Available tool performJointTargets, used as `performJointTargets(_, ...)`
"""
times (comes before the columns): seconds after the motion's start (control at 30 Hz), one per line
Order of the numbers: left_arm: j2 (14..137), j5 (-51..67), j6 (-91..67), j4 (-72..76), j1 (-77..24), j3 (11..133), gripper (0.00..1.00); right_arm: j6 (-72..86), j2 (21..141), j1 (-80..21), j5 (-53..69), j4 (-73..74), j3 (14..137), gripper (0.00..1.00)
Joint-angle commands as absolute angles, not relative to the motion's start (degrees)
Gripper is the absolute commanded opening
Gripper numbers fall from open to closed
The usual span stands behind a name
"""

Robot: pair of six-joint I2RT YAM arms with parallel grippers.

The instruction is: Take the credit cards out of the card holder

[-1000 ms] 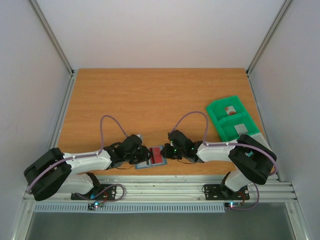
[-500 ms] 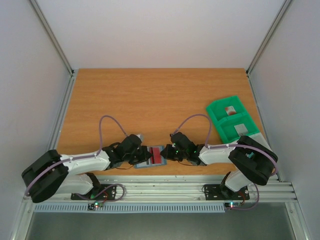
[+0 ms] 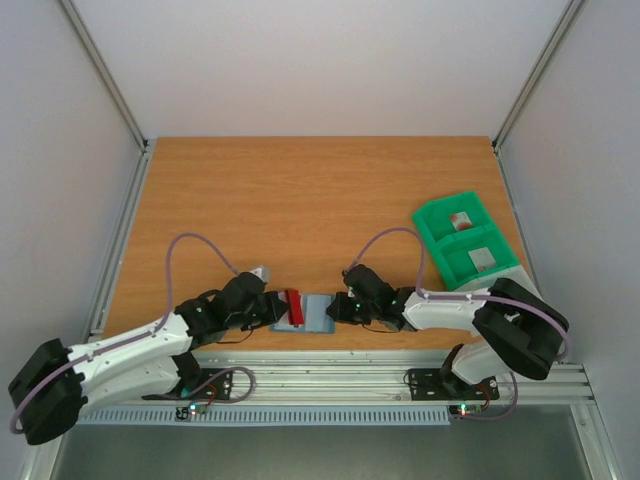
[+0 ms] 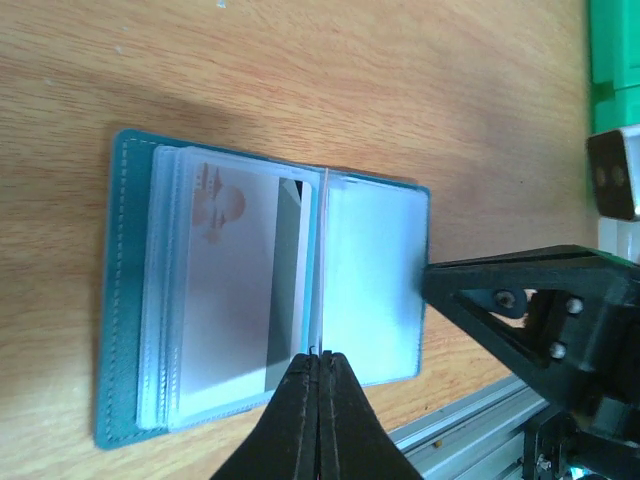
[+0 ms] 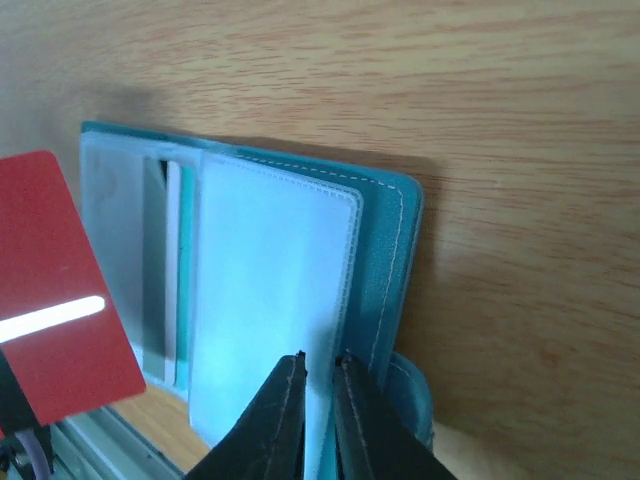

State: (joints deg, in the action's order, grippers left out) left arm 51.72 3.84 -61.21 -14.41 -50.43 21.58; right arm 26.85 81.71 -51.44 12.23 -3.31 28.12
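Credit card (image 5: 55, 285) in left pincer (image 4: 318, 365), above card holder (image 3: 318, 313)

Plain white walls (image 3: 320, 60) enclose a wooden table (image 3: 300, 190).
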Motion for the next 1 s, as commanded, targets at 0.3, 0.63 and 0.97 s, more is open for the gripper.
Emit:
performJointTargets(0.3,38.76,0.84,-61.68,-27.44,-50.1,28.56,0.01,-0.26,62.45,-54.03,7.61,-0.8,30.64,0.17)
performJointTargets(0.63,32.56,1.96,-65.1,-31.81,-49.92,30.87,0.0,-44.15,51.3,-70.42,-1.99,-21.1,20.43,0.17)
performJointTargets(0.97,32.78,8.07,-69.43,-28.24,-49.92,31.18,0.0,-73.24,67.47,-79.96,-19.61,-43.73,19.57,0.27)
